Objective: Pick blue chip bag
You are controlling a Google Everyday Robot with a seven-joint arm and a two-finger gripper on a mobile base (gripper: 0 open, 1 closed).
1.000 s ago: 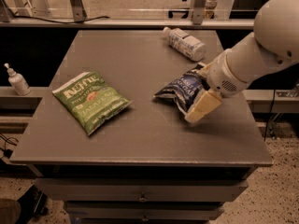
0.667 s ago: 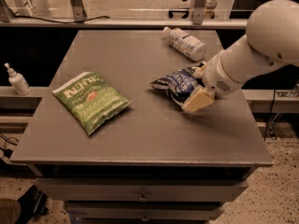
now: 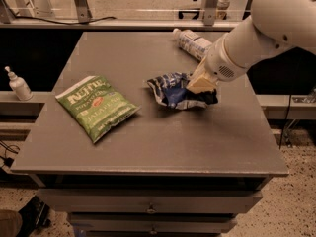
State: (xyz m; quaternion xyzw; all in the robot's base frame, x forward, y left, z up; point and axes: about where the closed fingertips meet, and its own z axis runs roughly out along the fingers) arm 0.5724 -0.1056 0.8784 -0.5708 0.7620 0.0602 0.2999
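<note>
Here, the blue chip bag (image 3: pixel 173 90) lies crumpled right of centre on the grey table (image 3: pixel 163 142). The gripper (image 3: pixel 201 83) touches its right edge, grip state unclear. The green chip bag (image 3: pixel 97 105) is on the table's left and the white bottle (image 3: pixel 192 43) at its back. Speckled floor (image 3: pixel 296 206) below.

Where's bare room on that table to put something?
Free: the grey table's front strip, before the green chip bag and crumpled dark blue chip bag, and its far-left corner. Crowded: far right, the hand at the blue bag, near the white plastic bottle.
</note>
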